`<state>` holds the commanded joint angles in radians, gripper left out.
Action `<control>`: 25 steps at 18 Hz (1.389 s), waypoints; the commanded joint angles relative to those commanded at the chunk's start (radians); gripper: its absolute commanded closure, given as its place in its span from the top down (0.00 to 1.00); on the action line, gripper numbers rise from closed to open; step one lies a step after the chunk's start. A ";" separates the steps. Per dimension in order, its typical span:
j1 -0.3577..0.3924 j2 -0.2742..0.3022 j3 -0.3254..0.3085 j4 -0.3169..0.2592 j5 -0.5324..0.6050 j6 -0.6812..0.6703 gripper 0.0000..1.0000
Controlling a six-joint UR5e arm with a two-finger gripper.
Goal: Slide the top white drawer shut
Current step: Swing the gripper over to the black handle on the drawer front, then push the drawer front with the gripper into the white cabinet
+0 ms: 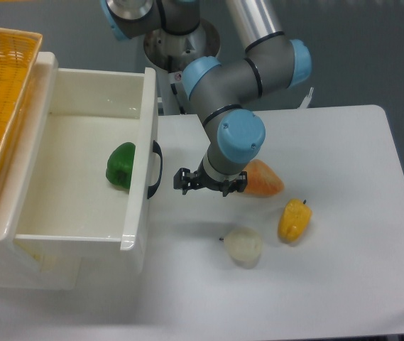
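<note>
- Item 1, the top white drawer: pulled fully out of the cabinet at the left of the table, front panel facing right. Its black handle sits on that panel, the natural face to push against for closing.
- Item 2, gripper: hangs low over the table just right of the handle, apart from it, holding nothing. Seen from above, the dark fingers stand wide apart. Judged placement: level with the drawer front, ready to press leftward.
- Item 3, green pepper: lies inside the drawer against the front wall; likely to ride along when the drawer moves.
- Item 4, loose produce on the table: orange piece partly covered by the wrist; yellow pepper; pale round vegetable. All lie right of the gripper, off the push path.
- Item 5, yellow wicker basket: on top of the cabinet, cut off by the left edge.
- Not visible: the lower drawer, masked by the open one; the drawer's runners; the gripper's fingertips in detail.
</note>
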<state>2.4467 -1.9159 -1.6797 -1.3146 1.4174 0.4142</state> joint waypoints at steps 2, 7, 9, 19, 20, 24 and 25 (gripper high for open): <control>-0.009 0.000 0.000 0.000 0.000 -0.003 1.00; -0.020 0.000 0.002 -0.002 0.000 -0.006 1.00; -0.029 0.000 0.002 -0.002 -0.002 -0.006 1.00; -0.046 0.012 0.003 -0.003 -0.002 -0.008 1.00; -0.048 0.011 0.003 -0.003 -0.002 -0.008 1.00; -0.058 0.014 0.005 -0.005 -0.002 -0.009 1.00; -0.066 0.014 0.005 -0.005 -0.002 -0.009 1.00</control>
<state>2.3808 -1.9021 -1.6751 -1.3192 1.4159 0.4050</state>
